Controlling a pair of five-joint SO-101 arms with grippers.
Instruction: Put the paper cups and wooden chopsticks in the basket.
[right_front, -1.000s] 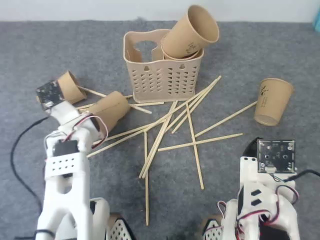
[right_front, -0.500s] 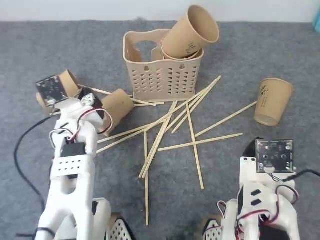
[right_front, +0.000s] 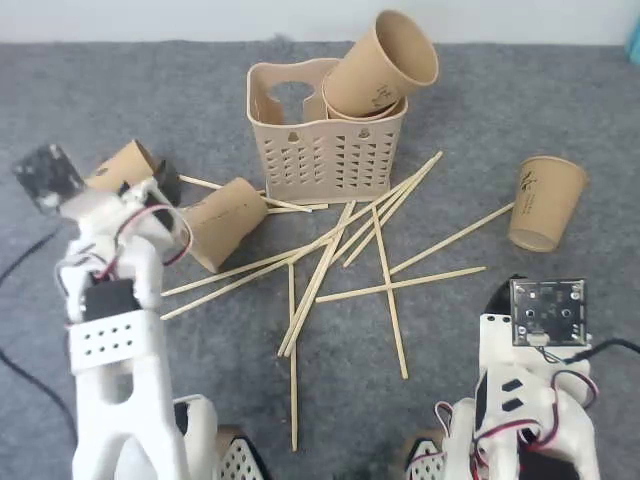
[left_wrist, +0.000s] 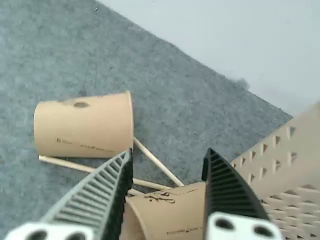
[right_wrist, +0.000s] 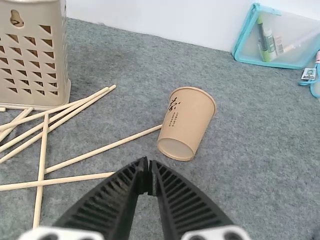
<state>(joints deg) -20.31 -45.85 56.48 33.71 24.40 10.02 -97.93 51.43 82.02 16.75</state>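
Nearest cup (left_wrist: 170, 215) lies on its side directly under my left gripper (left_wrist: 168, 159), its body showing in the gap between the jaws. The jaws are spread wide, but narrower than the cup. Nothing is clamped, and I cannot tell whether either finger touches the paper.

Second cup (left_wrist: 82, 125) lies on its side just past one jaw tip, apart from the nearest cup.

Basket (left_wrist: 290, 165) stands near, past the other jaw tip. From the high view the basket (right_front: 325, 150) is upright. Two cups (right_front: 380, 65) are nested in it, tilted and sticking out over the rim on the side toward my right arm.

Chopsticks (right_front: 330, 255) lie in a loose fan on the grey carpet (right_front: 120, 90), between the two grippers. Several ends reach the foot of the basket, and a couple run on to the two cups by the left gripper.

Right gripper (right_wrist: 148, 165) has its jaws pressed together, holding nothing, above the carpet. Third cup (right_wrist: 186, 122) lies on its side just ahead of the tips, closed base turned toward the gripper. One of the chopsticks (right_wrist: 107, 148) runs up to its side. A corner of the basket (right_wrist: 35, 55) shows farther off to one side. Blue pouch (right_wrist: 280, 37) sits well beyond the third cup, against the wall.
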